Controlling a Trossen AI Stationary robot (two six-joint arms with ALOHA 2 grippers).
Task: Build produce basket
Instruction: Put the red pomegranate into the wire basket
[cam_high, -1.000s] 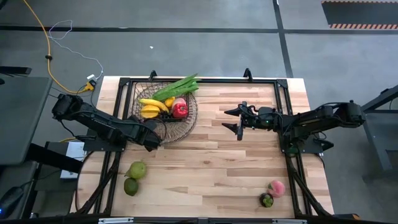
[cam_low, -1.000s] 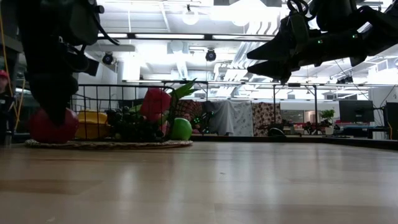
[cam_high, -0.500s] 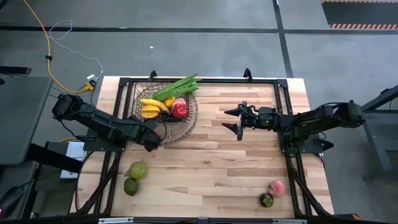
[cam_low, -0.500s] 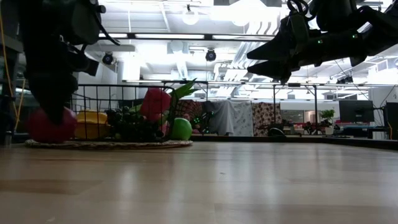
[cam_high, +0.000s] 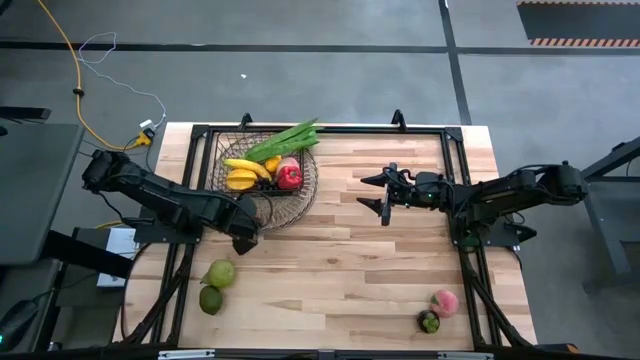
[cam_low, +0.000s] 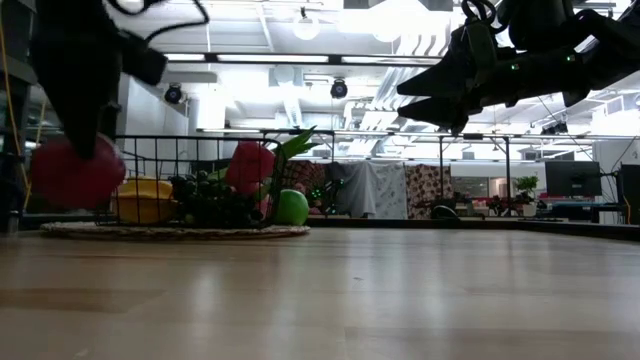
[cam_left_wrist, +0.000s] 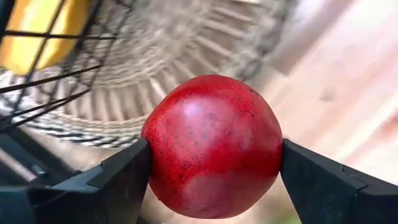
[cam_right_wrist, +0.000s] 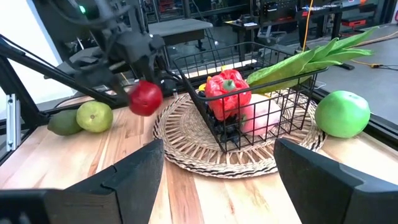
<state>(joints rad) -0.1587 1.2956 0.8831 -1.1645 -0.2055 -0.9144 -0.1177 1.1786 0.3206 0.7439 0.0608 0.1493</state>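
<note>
The round red toy fruit (cam_left_wrist: 212, 146) sits between the two dark fingers (cam_left_wrist: 115, 180) of the left pincer (cam_high: 243, 237), which presses on it from both sides and holds it above the light wooden desk (cam_high: 350, 270). In the low view this fruit (cam_low: 77, 172) hangs clear of the desk surface. Just beside the left pincer lies the dark wire-mesh basket on a woven round mat (cam_high: 305, 190), and the held fruit is outside it, near its rim. Inside the basket are yellow bananas (cam_high: 243, 172), a red pepper (cam_high: 289, 176) and long green leafy stalks (cam_high: 285, 140). On the other side of the left pincer, near the desk edge, two green pear-shaped fruits (cam_high: 216, 285) lie close together.

The right pincer (cam_high: 384, 194) hovers above the middle of the desk, well apart from the basket, with its fingers spread wide and nothing between them. Far from it, near a desk corner, lie a pink peach (cam_high: 445, 302) and a small dark purple fruit (cam_high: 428, 322), touching.
</note>
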